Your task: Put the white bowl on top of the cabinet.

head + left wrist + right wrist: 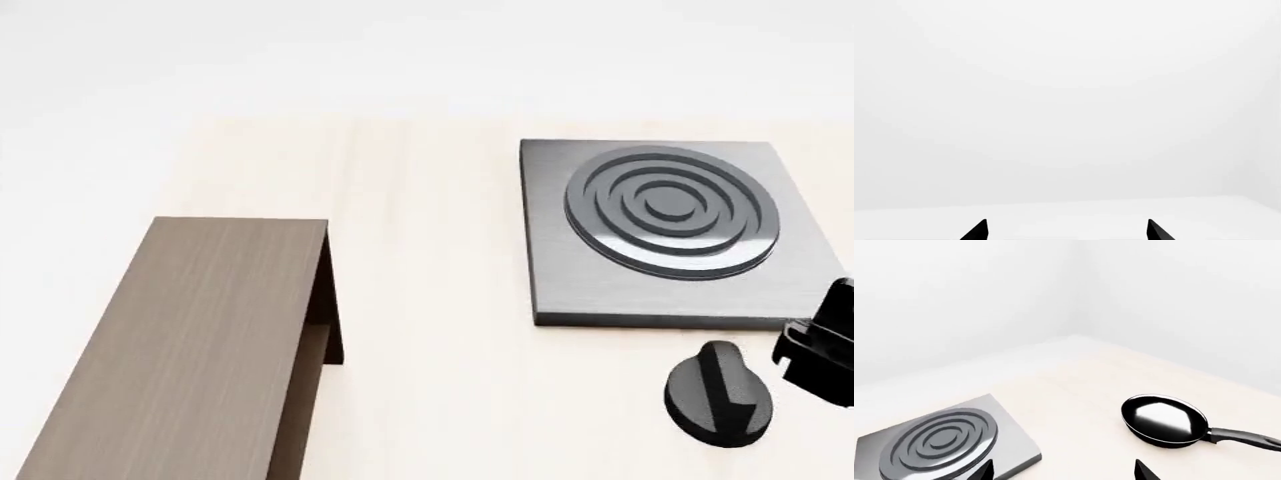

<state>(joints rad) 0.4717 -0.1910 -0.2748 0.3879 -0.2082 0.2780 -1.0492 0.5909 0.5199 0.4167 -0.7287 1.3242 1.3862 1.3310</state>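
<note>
The white bowl shows in no view. The cabinet is a long dark brown wood-grain box at the left of the head view, with a bare flat top and its inner shelf visible at the open end. My left gripper is open and empty, with only white background ahead of it; it is out of the head view. My right gripper is open and empty, low over the light table, close to the near corner of the grey stove plate.
The grey square stove plate with ringed burner lies at the right of the table. A black frying pan lies to the right of it, handle out. A black rounded knob-like shape and part of my right arm are at the right edge.
</note>
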